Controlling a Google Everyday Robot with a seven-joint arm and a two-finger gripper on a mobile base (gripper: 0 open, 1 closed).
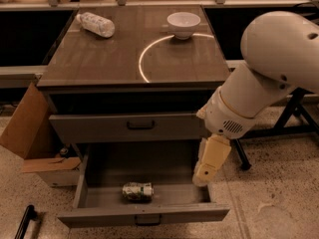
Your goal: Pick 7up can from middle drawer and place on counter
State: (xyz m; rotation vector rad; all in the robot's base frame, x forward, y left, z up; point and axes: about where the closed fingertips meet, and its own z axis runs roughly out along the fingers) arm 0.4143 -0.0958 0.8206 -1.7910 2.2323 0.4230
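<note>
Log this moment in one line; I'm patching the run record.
middle drawer: open | 7up can: on its side inside | gripper: over drawer's right side, apart from can | counter: no can yet

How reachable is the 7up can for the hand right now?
Probably yes: the middle drawer is open, the 7up can lies on its side uncovered near the front, and the hand hangs at the drawer's right side with nothing between them.

One 7up can point(138, 191), one bottle point(96, 24), one bowl point(183, 24) and two drawers point(99, 128) are showing, one gripper point(202, 177) hanging over the middle drawer point(99, 217).
</note>
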